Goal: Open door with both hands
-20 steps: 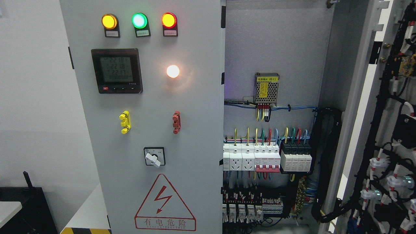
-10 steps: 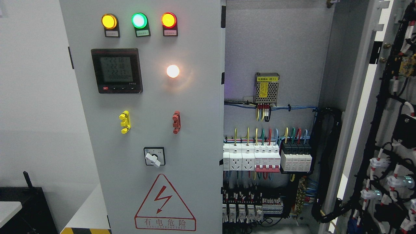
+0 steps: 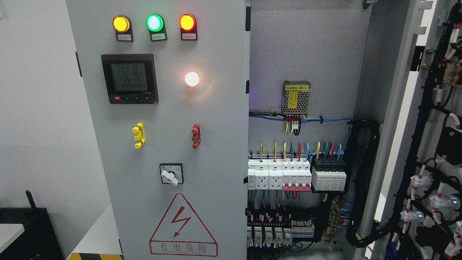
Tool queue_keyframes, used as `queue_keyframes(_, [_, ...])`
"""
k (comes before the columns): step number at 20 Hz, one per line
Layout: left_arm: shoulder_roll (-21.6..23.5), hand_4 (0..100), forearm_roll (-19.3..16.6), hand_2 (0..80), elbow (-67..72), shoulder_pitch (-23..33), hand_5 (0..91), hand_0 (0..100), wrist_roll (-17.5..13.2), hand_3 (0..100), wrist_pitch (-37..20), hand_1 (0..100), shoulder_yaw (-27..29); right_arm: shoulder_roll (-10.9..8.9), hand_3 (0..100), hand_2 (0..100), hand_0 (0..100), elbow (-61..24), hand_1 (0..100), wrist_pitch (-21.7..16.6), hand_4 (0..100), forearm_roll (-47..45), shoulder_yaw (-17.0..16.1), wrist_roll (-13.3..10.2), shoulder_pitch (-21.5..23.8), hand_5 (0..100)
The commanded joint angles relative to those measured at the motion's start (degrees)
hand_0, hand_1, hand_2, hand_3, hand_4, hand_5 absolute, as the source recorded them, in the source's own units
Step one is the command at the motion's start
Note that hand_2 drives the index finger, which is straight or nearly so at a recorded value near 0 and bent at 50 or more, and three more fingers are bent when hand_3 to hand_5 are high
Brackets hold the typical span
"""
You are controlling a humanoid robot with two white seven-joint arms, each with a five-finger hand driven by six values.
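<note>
Right door (image 3: 415,119) stands swung open; left door (image 3: 162,144) shut.

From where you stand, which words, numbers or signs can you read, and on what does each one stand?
"有电危险": under the red lightning triangle on the left door.
"221.8", "221.8", "221.7", roughly: on the meter display; digits blurred, bottom row unreadable.
"(B1)": yellow label on the power supply inside the cabinet; the characters before it are too small.
Tags under the three lamps and the line under the warning text: unreadable.
</note>
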Motion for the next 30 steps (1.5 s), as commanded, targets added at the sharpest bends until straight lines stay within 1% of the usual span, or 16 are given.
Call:
queue_keyframes(1, [-0.1,0,0.0,0.0,0.0,0.0,0.0,0,0.0,0,0.0,0,0.0,3.62,0,0,38,-3.0,0,4.5,0,0.0,0.9,-0.3,-9.2,0])
queue_keyframes(4, [-0.1,0,0.0,0.0,0.0,0.0,0.0,0,0.0,0,0.0,0,0.0,5.37,0,0,38,-2.6,0,10.0,0,0.0,0.9,-0.3,-13.4,0])
queue_keyframes(7, [-0.1,0,0.0,0.0,0.0,0.0,0.0,0,0.0,0,0.0,0,0.0,7.13,0,0,38,-2.6,0,15.4,0,0.0,0.9,-0.3,-16.7,0])
queue_keyframes(10, [-0.1,0,0.0,0.0,0.0,0.0,0.0,0,0.0,0,0.0,0,0.0,8.37,0,0,38,-1.9,0,18.8,0,0.1,0.9,-0.3,-19.0,0])
queue_keyframes(13, [-0.1,0,0.0,0.0,0.0,0.0,0.0,0,0.0,0,0.0,0,0.0,8.9,0,0,38,-0.9,0,21.9,0,0.1,0.9,-0.3,-21.5,0])
queue_keyframes(17, [-0.1,0,0.0,0.0,0.0,0.0,0.0,0,0.0,0,0.0,0,0.0,8.9,0,0,38,0.8,0,24.4,0,0.1,0.4,-0.3,-24.3,0])
queue_keyframes(19, [-0.1,0,0.0,0.0,0.0,0.0,0.0,0,0.0,0,0.0,0,0.0,9.07,0,0,38,1.7,0,26.8,0,0.1,0.4,-0.3,-26.0,0])
queue_keyframes(21, [-0.1,0,0.0,0.0,0.0,0.0,0.0,0,0.0,0,0.0,0,0.0,10.99,0,0,38,2.5,0,29.0,0,0.1,0.4,-0.3,-28.2,0])
queue_keyframes(22, [-0.1,0,0.0,0.0,0.0,0.0,0.0,0,0.0,0,0.0,0,0.0,11.44,0,0,38,3.4,0,29.4,0,0.1,0.4,-0.3,-29.1,0])
queue_keyframes(25, [-0.1,0,0.0,0.0,0.0,-0.1,0.0,0,0.0,0,0.0,0,0.0,11.62,0,0,38,5.8,0,30.2,0,0.1,0.4,-0.3,-31.5,0])
queue_keyframes(30, [-0.1,0,0.0,0.0,0.0,0.0,0.0,0,0.0,0,0.0,0,-0.1,11.97,0,0,38,9.1,0,30.4,0,0.2,0.3,-0.3,-35.0,0])
